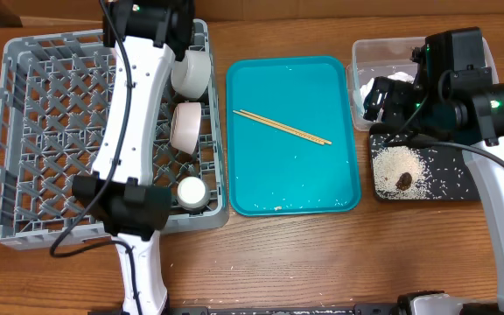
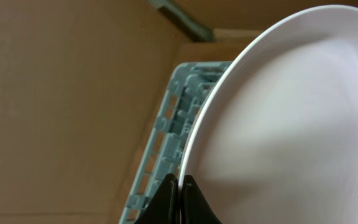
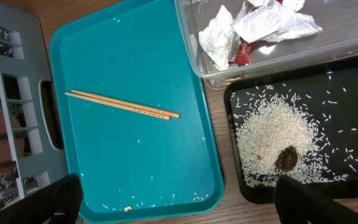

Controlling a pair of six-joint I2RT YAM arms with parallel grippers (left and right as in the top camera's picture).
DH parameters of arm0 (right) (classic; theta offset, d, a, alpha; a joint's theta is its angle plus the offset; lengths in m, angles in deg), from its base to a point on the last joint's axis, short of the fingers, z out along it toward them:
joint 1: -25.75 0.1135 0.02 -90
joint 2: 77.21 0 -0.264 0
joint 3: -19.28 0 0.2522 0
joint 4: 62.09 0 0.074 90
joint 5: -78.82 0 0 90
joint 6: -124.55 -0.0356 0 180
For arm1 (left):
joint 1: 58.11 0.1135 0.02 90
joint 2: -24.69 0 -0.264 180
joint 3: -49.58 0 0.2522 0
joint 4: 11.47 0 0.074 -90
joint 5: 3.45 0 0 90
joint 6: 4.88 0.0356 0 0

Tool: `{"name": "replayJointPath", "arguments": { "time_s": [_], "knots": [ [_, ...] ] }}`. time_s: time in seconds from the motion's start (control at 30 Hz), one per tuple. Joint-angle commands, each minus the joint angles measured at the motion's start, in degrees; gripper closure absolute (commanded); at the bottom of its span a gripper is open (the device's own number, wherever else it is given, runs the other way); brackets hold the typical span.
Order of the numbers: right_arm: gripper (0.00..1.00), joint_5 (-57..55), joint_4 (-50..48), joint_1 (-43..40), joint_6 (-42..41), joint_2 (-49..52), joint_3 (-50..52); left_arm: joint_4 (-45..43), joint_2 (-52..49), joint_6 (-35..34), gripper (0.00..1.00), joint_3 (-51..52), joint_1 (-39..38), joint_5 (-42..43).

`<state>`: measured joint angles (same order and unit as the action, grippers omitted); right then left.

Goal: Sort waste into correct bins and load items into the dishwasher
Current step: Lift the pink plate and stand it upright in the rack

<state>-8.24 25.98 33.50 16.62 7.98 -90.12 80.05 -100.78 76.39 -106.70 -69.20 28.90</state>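
My left gripper [image 2: 180, 182] is shut on the rim of the pale pink plate [image 2: 291, 124], held on edge over the grey dish rack [image 1: 24, 131], whose wall shows in the left wrist view [image 2: 166, 124]. From overhead the left arm hides the plate. Two whitish bowls [image 1: 191, 74] [image 1: 186, 127] and a small white cup [image 1: 192, 192] stand in the rack's right side. Two chopsticks [image 1: 283, 128] [image 3: 123, 104] lie on the teal tray [image 1: 261, 188]. My right gripper [image 3: 185, 205] is open and empty, above the front left corner of the clear tub.
The clear tub [image 1: 361, 52] at the back right holds crumpled white and red wrappers [image 3: 260, 25]. The black tray [image 3: 353, 93] holds rice [image 3: 272, 134] and a brown lump [image 3: 284, 158]. A few rice grains [image 3: 197, 198] lie along the teal tray's [image 3: 135, 155] front edge.
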Motion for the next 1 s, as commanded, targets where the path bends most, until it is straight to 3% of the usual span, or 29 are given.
{"name": "replayJointPath", "arguments": {
  "time_s": [0.0, 0.6, 0.63, 0.67, 0.7, 0.77, 0.9, 0.97],
  "knots": [
    [0.00, -0.33, -0.26, 0.02, 0.31, -0.26, -1.09, -0.02, -2.73, -2.23, 0.96, 0.31, 1.57, -5.77],
    [0.00, -0.33, -0.26, 0.02, 0.33, -0.26, -1.09, -3.72, -16.39, 1.68, 0.93, 0.31, 2.49, -6.86],
    [0.00, -0.33, -0.26, 0.02, 0.31, -0.26, -1.09, -3.98, -16.72, 1.68, 0.87, 0.31, 2.49, -6.86],
    [0.00, -0.35, -0.26, 0.02, 0.31, -0.26, -1.09, -4.17, -16.85, 1.66, 0.72, 0.31, 2.49, -6.84],
    [0.00, -0.33, -0.26, 0.02, 0.31, -0.26, -1.09, -4.63, -16.92, 1.46, 0.35, 0.31, 2.49, -6.84],
    [0.00, -0.35, -0.26, 0.02, 0.31, -0.26, -1.09, -5.75, -16.87, 1.75, 0.00, 0.20, 2.45, -6.91],
    [0.00, -0.33, -0.26, 0.02, 0.31, -0.26, -1.09, -6.23, -16.72, 2.34, 0.00, -1.25, 2.38, -5.18],
    [0.00, -0.33, -0.26, 0.02, 0.33, -0.26, -1.09, -4.87, -15.54, 2.32, 0.00, -3.43, 2.08, 0.63]
  ]
}}
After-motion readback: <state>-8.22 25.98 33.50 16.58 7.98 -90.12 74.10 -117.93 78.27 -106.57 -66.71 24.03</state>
